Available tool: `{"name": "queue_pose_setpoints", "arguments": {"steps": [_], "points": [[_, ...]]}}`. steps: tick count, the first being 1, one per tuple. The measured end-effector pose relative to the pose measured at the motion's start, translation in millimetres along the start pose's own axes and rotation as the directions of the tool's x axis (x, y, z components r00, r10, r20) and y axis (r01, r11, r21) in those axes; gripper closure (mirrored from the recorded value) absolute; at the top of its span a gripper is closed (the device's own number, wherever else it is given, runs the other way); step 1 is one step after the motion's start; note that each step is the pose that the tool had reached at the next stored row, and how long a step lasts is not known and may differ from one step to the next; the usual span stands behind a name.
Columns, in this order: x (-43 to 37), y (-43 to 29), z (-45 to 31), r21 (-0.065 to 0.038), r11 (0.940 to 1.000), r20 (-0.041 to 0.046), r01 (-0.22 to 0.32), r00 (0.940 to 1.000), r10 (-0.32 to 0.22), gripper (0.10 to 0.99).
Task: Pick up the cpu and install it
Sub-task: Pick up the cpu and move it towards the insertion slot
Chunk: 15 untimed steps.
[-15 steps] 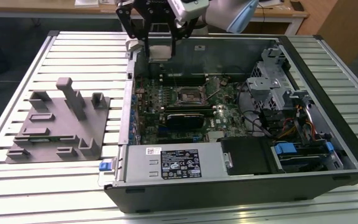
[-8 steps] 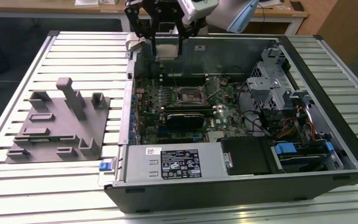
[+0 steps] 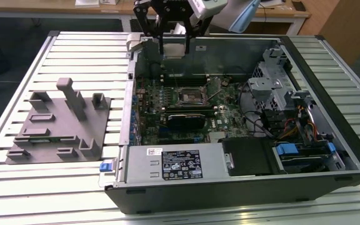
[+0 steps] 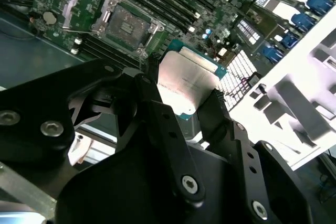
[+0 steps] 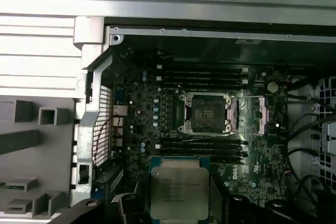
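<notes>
While clamped by two opposite edges between the black fingers (image 4: 157,124) of the gripper (image 4: 181,90), the cpu (image 4: 189,82) hangs in the air. Its silvery top faces the wrist cameras and a green rim shows on the free edges. Jaws are closed tight on it, no gap on either side.

Exterior view: the cpu is up over the far wall of the open computer case (image 3: 230,199), well above the board, touching nothing but the fingers. The socket (image 5: 207,114) sits mid-board, well apart from the cpu. Its metal frame (image 5: 260,114) is flipped open to one side, contact bed bare.

Memory slots (image 5: 202,74) run along two sides of the socket, close to it. Space straight over the socket is free. A low black block (image 3: 186,119) lies just past the nearer slots. A drive cage (image 3: 273,84) and cables (image 3: 292,126) crowd the exterior view's right side of the case.

A grey tray (image 3: 48,136) with upright pegs lies on the slatted table (image 3: 73,56), just beside the case on the exterior view's left.

Writing: faint print lines on the cpu top, too small to read. A black label (image 3: 180,164) on the grey rectangular box (image 3: 139,171) at the case's near edge carries print and symbols, not legible. A small white sticker (image 3: 154,151) sits just beside it.
</notes>
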<state>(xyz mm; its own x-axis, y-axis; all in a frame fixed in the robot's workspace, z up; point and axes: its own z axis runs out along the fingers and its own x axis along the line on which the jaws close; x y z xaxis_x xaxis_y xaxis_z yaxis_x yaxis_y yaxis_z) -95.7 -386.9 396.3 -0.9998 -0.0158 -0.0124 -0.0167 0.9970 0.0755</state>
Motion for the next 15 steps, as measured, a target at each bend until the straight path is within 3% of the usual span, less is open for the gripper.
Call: {"name": "queue_pose_setpoints", "arguments": {"steps": [15], "points": [[-39.6,18.5,2.8,0.0,1.0,0.0047,0.0,1.0,0.0,0.541]]}}
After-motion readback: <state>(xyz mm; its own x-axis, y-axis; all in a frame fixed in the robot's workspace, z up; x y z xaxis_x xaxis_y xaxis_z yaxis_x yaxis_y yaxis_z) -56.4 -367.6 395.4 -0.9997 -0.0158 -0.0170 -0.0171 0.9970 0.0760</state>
